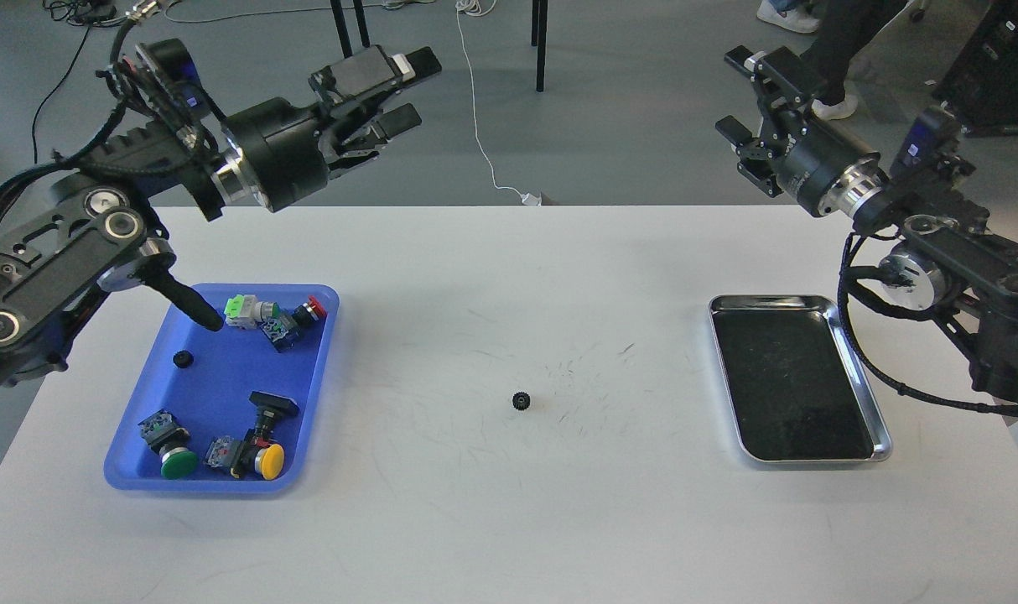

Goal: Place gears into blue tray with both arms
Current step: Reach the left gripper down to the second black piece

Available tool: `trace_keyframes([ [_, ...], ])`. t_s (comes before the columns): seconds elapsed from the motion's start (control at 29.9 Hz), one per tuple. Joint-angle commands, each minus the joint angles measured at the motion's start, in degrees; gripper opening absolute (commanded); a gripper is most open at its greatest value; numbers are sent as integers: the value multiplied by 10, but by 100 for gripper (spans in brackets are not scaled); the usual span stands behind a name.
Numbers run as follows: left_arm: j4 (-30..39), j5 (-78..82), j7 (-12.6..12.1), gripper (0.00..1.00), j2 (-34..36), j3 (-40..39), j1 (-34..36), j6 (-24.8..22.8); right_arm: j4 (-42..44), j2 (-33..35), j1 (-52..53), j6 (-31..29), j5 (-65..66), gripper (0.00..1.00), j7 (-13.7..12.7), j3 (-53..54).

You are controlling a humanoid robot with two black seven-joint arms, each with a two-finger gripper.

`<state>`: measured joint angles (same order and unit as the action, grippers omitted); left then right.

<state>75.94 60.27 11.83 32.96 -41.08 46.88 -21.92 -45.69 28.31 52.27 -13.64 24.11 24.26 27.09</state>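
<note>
One small black gear (521, 401) lies alone on the white table, near its middle. A second gear (183, 358) rests inside the blue tray (215, 386) at the left, among coloured push-button switches. My left gripper (407, 91) hangs high over the table's far edge, pointing right, open and empty, well away from both gears. My right gripper (732, 94) is raised beyond the far right corner, open with nothing between its fingers.
A shiny steel tray (885, 440) with a dark inside sits at the right of the table. Several push-button switches (262, 312) lie in the blue tray. Chair legs, a white cable and a person's feet are on the floor behind.
</note>
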Motion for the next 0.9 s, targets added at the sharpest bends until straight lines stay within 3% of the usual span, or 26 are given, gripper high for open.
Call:
trace_keyframes([
  [0.0, 32, 99, -12, 95, -9, 41, 3, 21, -8, 39, -37, -34, -121, 98, 0, 31],
  [0.2, 36, 293, -8, 93, -38, 111, 1, 56, -85, 94, -121, -91, -198, 99, 10, 67],
  [0.47, 27, 500, 25, 93, -67, 244, -13, 192, -161, 96, -258, -122, -199, 99, 12, 183],
  [0.64, -38, 564, 28, 84, -107, 289, -17, 198, -180, 92, -343, -138, -199, 99, 13, 221],
  [0.77, -107, 608, 49, 78, -159, 301, -14, 199, -202, 90, -393, -139, -199, 99, 18, 244],
  [0.87, -138, 615, 50, 69, -171, 304, -18, 198, -217, 90, -419, -140, -199, 99, 18, 267],
])
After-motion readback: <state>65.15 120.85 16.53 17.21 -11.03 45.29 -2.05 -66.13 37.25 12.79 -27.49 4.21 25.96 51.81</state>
